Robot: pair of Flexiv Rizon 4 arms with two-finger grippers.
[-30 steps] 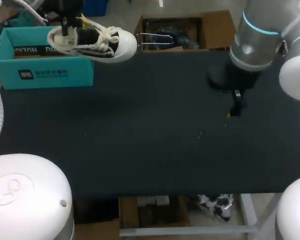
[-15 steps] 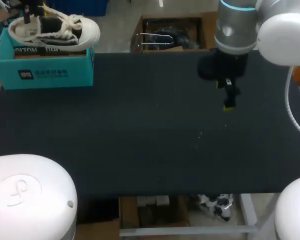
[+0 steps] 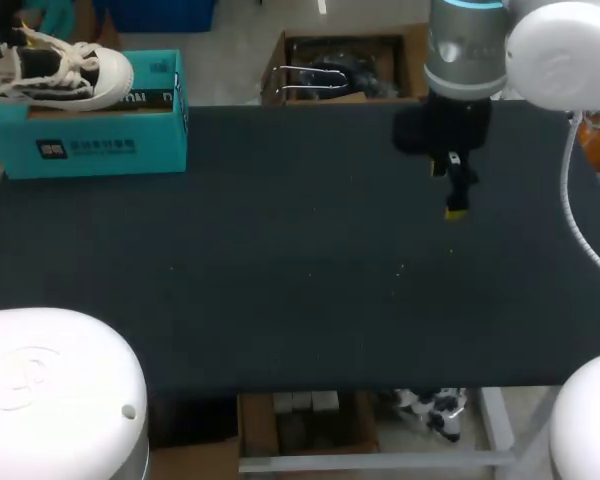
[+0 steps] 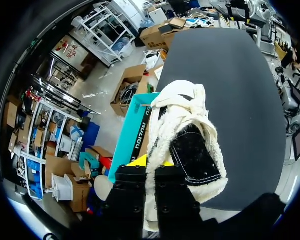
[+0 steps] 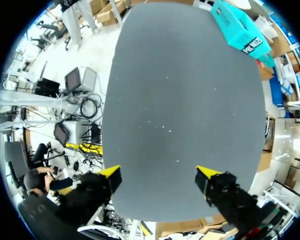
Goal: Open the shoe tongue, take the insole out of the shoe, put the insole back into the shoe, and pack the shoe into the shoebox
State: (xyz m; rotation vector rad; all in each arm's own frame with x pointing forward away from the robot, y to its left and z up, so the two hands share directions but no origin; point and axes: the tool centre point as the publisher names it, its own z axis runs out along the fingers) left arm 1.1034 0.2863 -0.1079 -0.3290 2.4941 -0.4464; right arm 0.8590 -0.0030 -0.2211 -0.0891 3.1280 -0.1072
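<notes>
**Left fingers clamp the shoe at the shoebox; right fingers hang open over the table**

Seen from the room, the left fingers are closed on the shoe. They pinch it at the heel end, with a yellow tip showing against the cream wall. The shoe runs straight out ahead of them. It has a black canvas upper and a cream sole and toe cap, and the cream laces are bunched toward the far end.

Just beside these fingers, along the shoe's flank, stands the teal shoebox, its long wall running the same way as the shoe. From overhead, the shoe lies lengthwise over the shoebox's open top. The heel is at the fingers and the toe points toward the middle of the table. Whether the sole touches the box or hangs just above it, I can't make out from either angle.

The right fingers are spread wide apart, and only dark table surface shows between the two yellow tips. They point down at the table from above it. A few pale specks lie on the cloth just ahead of them. The shoebox and shoe are well ahead, at the table's far corner, well apart from these fingers. The right arm comes in from the right side, and its fingers hang short of the table's middle line.
</notes>
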